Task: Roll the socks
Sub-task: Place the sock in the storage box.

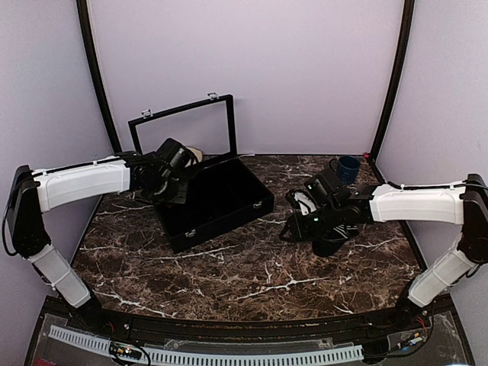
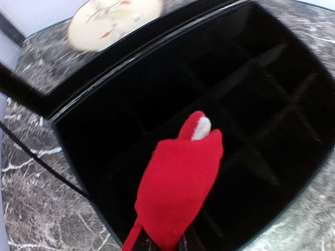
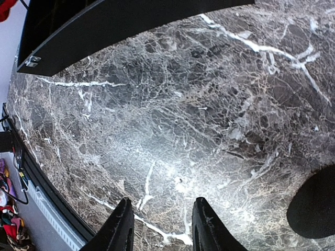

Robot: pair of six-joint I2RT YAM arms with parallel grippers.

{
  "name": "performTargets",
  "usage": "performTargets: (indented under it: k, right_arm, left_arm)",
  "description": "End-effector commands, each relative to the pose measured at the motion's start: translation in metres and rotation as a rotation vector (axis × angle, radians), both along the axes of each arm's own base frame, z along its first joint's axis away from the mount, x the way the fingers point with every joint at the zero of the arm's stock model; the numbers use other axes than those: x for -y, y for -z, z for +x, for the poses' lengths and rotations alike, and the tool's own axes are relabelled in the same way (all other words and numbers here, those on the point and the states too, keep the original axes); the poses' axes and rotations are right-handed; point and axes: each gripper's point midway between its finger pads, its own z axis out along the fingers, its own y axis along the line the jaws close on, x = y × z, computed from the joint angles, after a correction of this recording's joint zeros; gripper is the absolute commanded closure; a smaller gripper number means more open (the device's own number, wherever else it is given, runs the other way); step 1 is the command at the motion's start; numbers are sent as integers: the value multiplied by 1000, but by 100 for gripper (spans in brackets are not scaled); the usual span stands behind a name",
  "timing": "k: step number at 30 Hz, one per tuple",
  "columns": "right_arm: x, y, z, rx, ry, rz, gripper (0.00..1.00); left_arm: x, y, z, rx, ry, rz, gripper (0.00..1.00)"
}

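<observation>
My left gripper [image 2: 167, 243] is shut on a red sock bundle [image 2: 178, 188] with a white patch [image 2: 201, 128] at its far end. It holds the bundle above the compartments of an open black case [image 2: 272, 89]. In the top view the left gripper [image 1: 175, 189] hangs over the case's left part [image 1: 229, 200], and the bundle is hidden there. The black striped sock does not show on its own. My right gripper [image 3: 163, 230] is open and empty over bare marble, right of the case in the top view [image 1: 290, 227].
The case's lid [image 1: 183, 126] stands upright at the back. A cream plate [image 2: 112, 18] lies behind the case. A blue mug [image 1: 347, 168] stands at the back right. A dark rounded thing [image 3: 314, 209] that I cannot identify lies under the right arm.
</observation>
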Motion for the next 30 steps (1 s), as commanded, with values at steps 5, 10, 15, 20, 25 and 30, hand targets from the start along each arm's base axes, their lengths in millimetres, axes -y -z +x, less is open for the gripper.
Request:
performTargets:
  k: [5, 10, 15, 20, 25, 30]
  right_arm:
    - [-10, -18, 12, 56, -8, 52, 63]
    - [-8, -20, 9, 60, -9, 65, 64]
    - [-7, -22, 5, 60, -14, 83, 64]
    - [-3, -19, 0, 53, -16, 83, 64]
    - [-1, -16, -2, 49, -20, 78, 64]
    - [-4, -15, -1, 47, -24, 84, 64]
  left_arm:
    - [-33, 30, 16, -41, -139, 84, 100]
    - [-42, 43, 30, -79, -155, 148, 100]
    - [-43, 59, 39, -112, -166, 186, 100]
    - [-44, 68, 42, -143, -171, 208, 100]
    - [-48, 77, 34, -201, -170, 237, 100]
    - [-54, 83, 23, -249, -180, 262, 100]
